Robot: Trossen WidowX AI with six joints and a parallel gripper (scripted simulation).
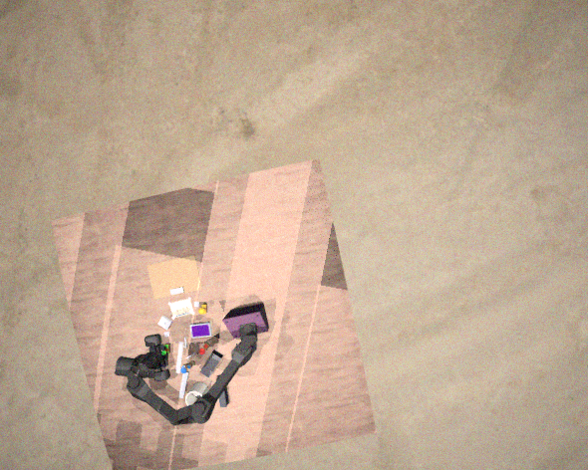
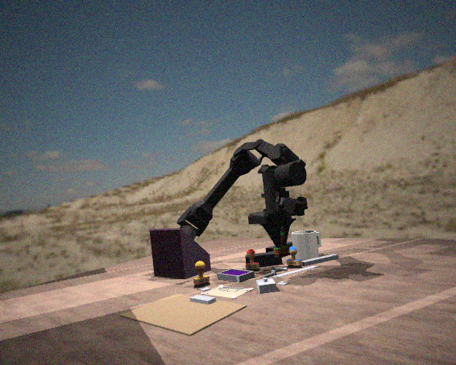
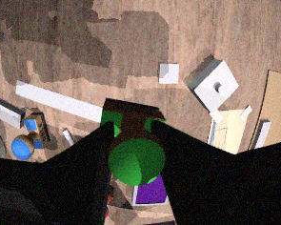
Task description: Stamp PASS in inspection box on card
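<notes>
Holding the green-knobbed stamp (image 1: 167,349) (image 2: 282,249) (image 3: 136,159), the gripper (image 1: 163,350) (image 2: 282,240) (image 3: 132,128) hovers off the purple pad (image 1: 200,330) (image 2: 235,272) (image 3: 151,192); pickup looks done; inking, printing on the card (image 1: 181,308) (image 2: 227,291) (image 3: 227,131), putting back likely remain.
</notes>
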